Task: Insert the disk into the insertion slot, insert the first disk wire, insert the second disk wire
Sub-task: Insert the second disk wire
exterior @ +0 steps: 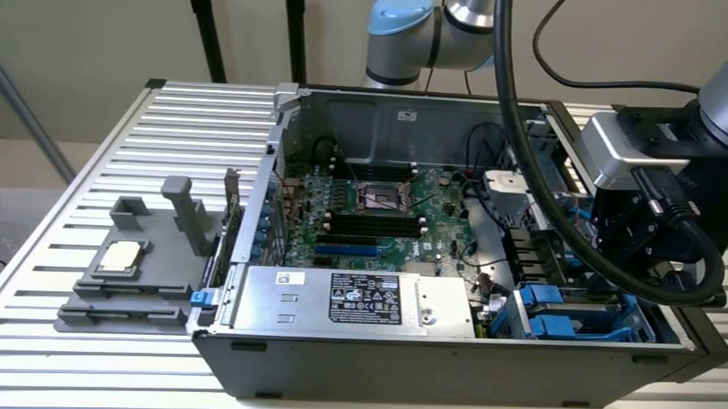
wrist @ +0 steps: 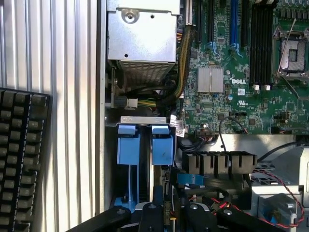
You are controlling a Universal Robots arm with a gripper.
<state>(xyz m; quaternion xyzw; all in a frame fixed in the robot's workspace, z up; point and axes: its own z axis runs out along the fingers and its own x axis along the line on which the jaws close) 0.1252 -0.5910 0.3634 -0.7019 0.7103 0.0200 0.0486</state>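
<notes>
One computer case (exterior: 455, 362) lies open on a slatted metal surface (exterior: 205, 111), and one robot arm (exterior: 444, 30) reaches over it from behind. Inside the case there is one green motherboard (exterior: 449, 213) with black memory slots (exterior: 373, 223) in two banks, one on each side of one open processor socket (exterior: 381, 194). There is also one silver power-supply box (exterior: 341, 298) with a printed label, lying along the near wall.

At the exterior view's right end of the case sits the grey cage with blue fittings that holds the insertion slot (exterior: 569, 317). The wrist view looks straight down at this cage and shows two blue carrier ends side by side under the cage's grey metal lip. One belongs to the disk (wrist: 162, 147); the other is a second blue carrier (wrist: 129, 145) just beside it, nearer the case wall. The disk stands on edge in the slot's mouth (how far in it has gone cannot be told).

The end effector (wrist: 170, 205) has its two black fingers (wrist: 157, 195) drawn close together on either side of the disk's thin green-edged flank, pinching it.

Outside the case, on the exterior view's left, one grey fixture (exterior: 125, 290) holds one square chip (exterior: 119, 257). One black keyboard (wrist: 21, 159) lies on the surface along the case's outer wall.
</notes>
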